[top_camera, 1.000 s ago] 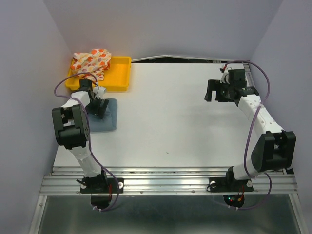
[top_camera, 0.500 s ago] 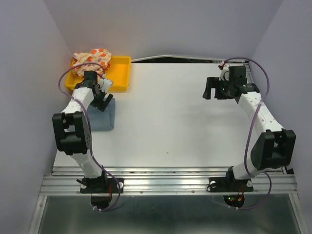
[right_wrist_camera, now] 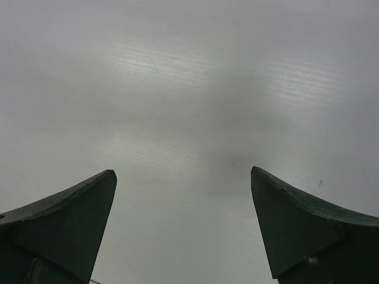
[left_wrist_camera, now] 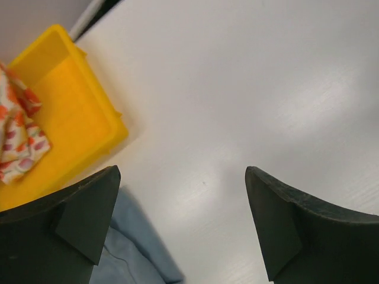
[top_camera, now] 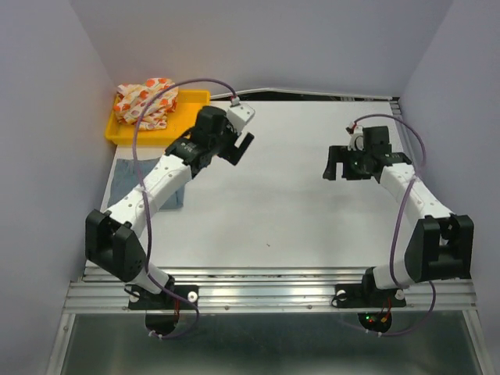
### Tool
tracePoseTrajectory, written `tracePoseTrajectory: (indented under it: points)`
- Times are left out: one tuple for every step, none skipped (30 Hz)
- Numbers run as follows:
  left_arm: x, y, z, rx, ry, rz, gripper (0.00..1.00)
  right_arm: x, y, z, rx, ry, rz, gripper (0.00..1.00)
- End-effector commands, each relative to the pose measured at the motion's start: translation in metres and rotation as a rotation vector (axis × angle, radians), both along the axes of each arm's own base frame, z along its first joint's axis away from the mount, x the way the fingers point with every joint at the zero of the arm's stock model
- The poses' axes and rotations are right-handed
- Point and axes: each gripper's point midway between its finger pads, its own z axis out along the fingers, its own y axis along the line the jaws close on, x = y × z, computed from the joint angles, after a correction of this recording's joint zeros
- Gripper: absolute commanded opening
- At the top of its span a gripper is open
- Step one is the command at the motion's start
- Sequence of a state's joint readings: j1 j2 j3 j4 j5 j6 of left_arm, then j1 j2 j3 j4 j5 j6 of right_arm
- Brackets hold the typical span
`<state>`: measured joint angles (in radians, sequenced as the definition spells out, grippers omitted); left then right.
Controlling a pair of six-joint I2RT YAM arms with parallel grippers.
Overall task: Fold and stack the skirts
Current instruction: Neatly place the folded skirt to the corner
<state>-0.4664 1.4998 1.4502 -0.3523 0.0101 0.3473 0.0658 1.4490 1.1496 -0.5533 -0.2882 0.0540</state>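
Observation:
The light-blue denim skirt (top_camera: 125,176) lies folded on the table at the left, partly under my left arm; its corner shows in the left wrist view (left_wrist_camera: 130,251). The white skirt with orange, red and purple spots (top_camera: 145,100) lies crumpled in the yellow tray (top_camera: 190,109), also seen in the left wrist view (left_wrist_camera: 18,136). My left gripper (top_camera: 237,147) is open and empty above bare table, right of the tray and the denim skirt (left_wrist_camera: 180,225). My right gripper (top_camera: 336,162) is open and empty over bare table at the right (right_wrist_camera: 183,225).
The yellow tray (left_wrist_camera: 71,118) stands at the table's back left corner. Grey walls close in the left, back and right sides. A cable runs along the back edge (top_camera: 312,94). A metal rail (top_camera: 266,285) carries both arm bases at the near edge.
My left gripper has risen off the denim skirt and swung right, past the tray, over bare table. My right gripper has shifted slightly nearer and left.

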Motion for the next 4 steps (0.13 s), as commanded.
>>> tracePoseTrajectory:
  points:
    - [-0.029,-0.032,-0.053,0.048,0.035,-0.007,0.99,-0.014,-0.001,-0.017,-0.007,-0.025,0.029,1.00]
    - [-0.036,-0.031,-0.070,0.069,0.046,-0.015,0.99,-0.022,0.000,-0.029,-0.001,0.001,0.041,1.00]
    - [-0.041,-0.030,-0.073,0.070,0.049,-0.022,0.99,-0.026,0.001,-0.033,-0.001,0.008,0.046,1.00]
    - [-0.046,-0.032,-0.077,0.067,0.060,-0.041,0.99,-0.029,0.001,-0.034,-0.001,0.007,0.048,1.00]
